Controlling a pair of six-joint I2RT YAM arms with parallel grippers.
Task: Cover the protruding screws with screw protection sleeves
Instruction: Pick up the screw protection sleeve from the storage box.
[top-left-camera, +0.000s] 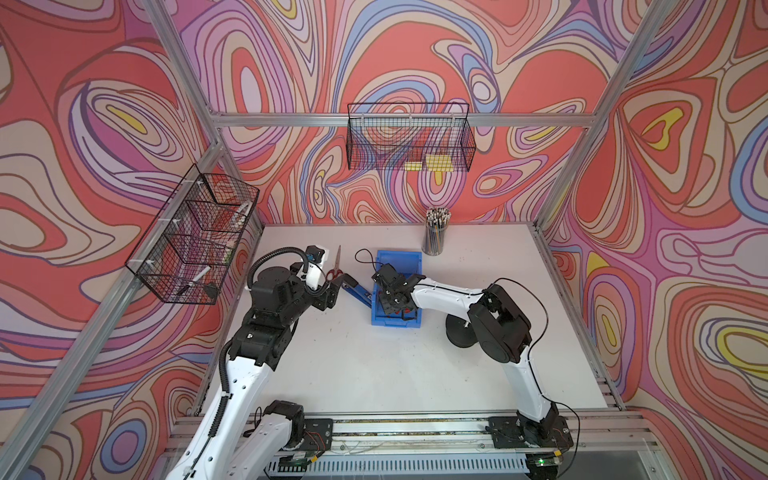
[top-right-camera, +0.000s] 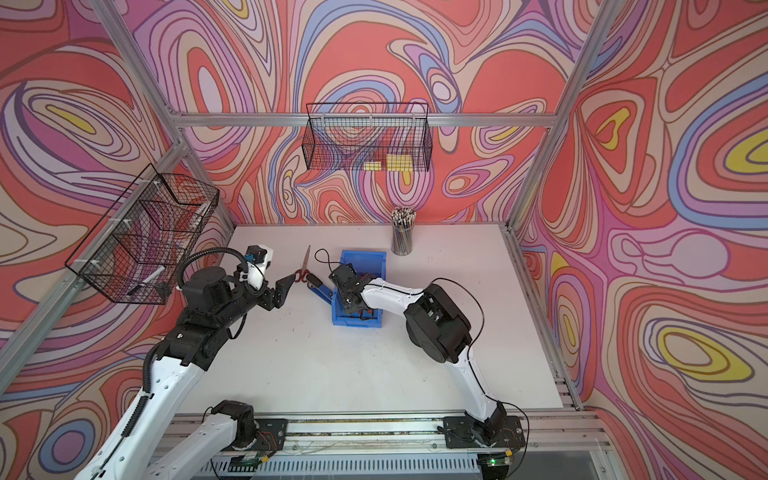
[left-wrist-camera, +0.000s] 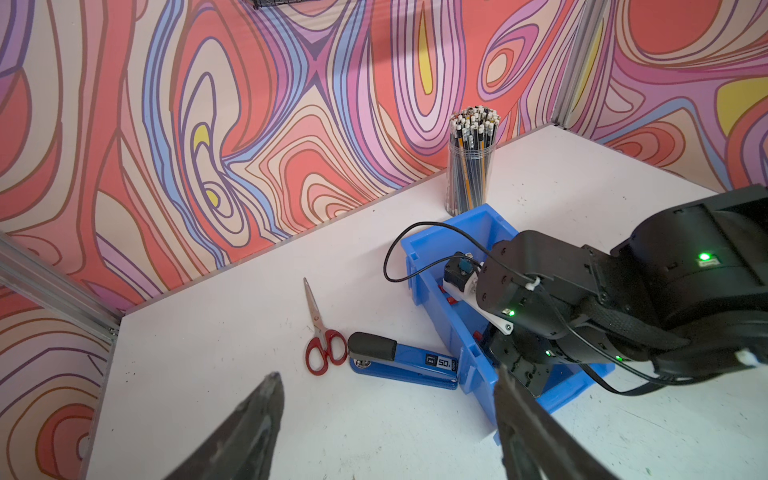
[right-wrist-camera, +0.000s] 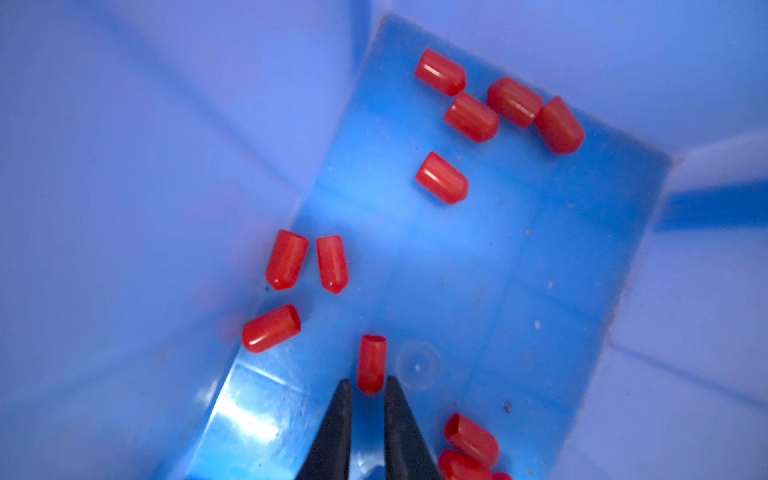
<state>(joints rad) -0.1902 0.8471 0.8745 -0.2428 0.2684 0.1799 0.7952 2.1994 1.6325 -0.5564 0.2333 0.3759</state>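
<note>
Right wrist view looks down into the blue bin (right-wrist-camera: 540, 257), where about 12 red sleeves (right-wrist-camera: 441, 178) lie scattered on its floor. The right gripper (right-wrist-camera: 368, 384) has its tips nearly together. 1 sleeve (right-wrist-camera: 371, 359) pokes its rounded end between them, though whether they squeeze it I cannot tell. Near the scissors (left-wrist-camera: 326, 349) the left gripper (left-wrist-camera: 386, 372) hangs spread wide, empty. A black round base (top-left-camera: 456, 332) sits near the bin, partly behind the right arm — its screws out of sight.
</note>
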